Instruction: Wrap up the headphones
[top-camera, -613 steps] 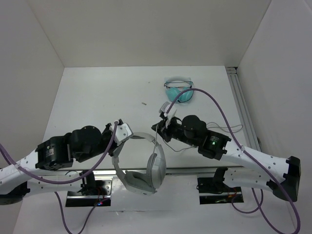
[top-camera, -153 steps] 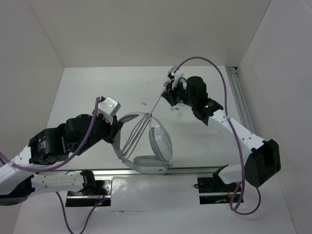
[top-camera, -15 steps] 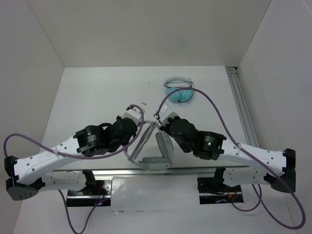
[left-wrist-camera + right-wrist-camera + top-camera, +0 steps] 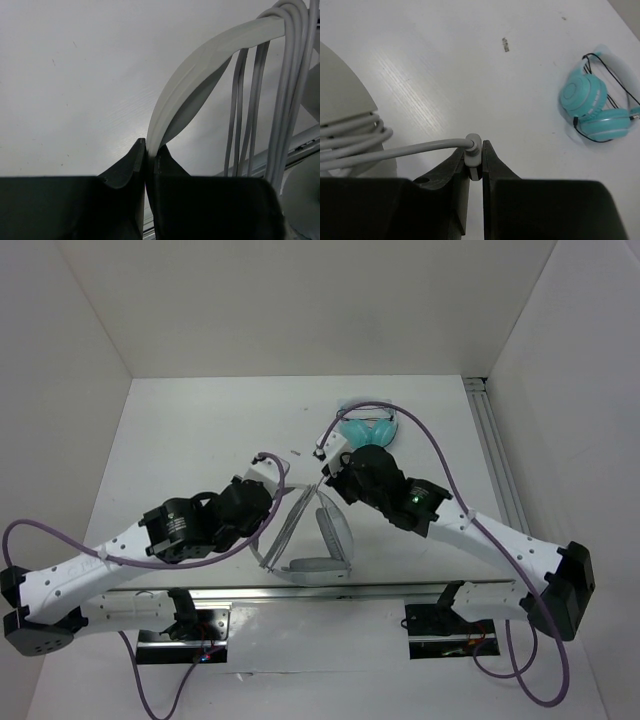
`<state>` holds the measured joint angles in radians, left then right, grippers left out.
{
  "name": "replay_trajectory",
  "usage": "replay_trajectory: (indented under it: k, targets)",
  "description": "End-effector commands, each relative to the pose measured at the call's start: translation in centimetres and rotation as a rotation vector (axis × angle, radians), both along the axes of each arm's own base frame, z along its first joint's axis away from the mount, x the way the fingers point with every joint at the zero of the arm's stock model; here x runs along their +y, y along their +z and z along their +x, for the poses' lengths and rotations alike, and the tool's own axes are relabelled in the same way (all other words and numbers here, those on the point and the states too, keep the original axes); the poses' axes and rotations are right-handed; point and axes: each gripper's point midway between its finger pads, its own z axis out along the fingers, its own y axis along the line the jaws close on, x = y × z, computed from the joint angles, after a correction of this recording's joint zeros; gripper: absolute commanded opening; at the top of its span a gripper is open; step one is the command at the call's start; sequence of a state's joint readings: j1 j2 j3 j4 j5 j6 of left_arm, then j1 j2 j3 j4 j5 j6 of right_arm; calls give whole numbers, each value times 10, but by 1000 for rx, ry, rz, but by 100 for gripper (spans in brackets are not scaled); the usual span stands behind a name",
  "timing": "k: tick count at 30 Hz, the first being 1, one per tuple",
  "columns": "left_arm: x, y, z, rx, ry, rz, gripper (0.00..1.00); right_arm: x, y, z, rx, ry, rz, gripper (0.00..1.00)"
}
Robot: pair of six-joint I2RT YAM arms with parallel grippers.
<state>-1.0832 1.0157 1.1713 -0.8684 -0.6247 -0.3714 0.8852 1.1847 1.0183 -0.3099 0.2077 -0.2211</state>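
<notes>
The light-grey headphones [image 4: 333, 532] are held in the air above the table's front middle, with one earcup [image 4: 318, 568] lying at the bottom. My left gripper [image 4: 149, 150] is shut on the edge of the wide headband [image 4: 200, 65]; from above it [image 4: 268, 528] sits at the band's left side. The thin grey cable [image 4: 287, 55] runs in several loops around the headband. My right gripper [image 4: 476, 156] is shut on the cable's grey plug [image 4: 473, 150], just behind the headphones in the top view [image 4: 322, 483]. The cable [image 4: 420, 148] leads left from the plug to the loops [image 4: 350, 134].
Small teal headphones [image 4: 368, 430] with a black cord lie at the back, right of centre, also seen in the right wrist view [image 4: 592, 107]. A metal rail [image 4: 495, 460] runs along the table's right side. White walls enclose the table.
The right arm has swung toward the back, carrying the plug slightly down and away. The left arm and headphones have shifted a little toward the back. Both grips are unchanged.
</notes>
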Motion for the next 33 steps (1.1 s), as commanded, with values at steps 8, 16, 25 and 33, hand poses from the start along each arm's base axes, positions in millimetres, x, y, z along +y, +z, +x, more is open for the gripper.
replay_trajectory:
  k: [8,16,25,33]
  targets:
    - [-14,-18,-20,145,-92,73,0,9,-10,32,73,1,31,20]
    - [11,-14,1,152,32,100,0,-5,-22,38,63,-39,18,46]
    - [19,-12,16,163,73,26,0,-20,-34,55,97,-121,39,51]
    - [4,-29,38,184,104,25,0,-84,72,87,-49,-466,273,94]
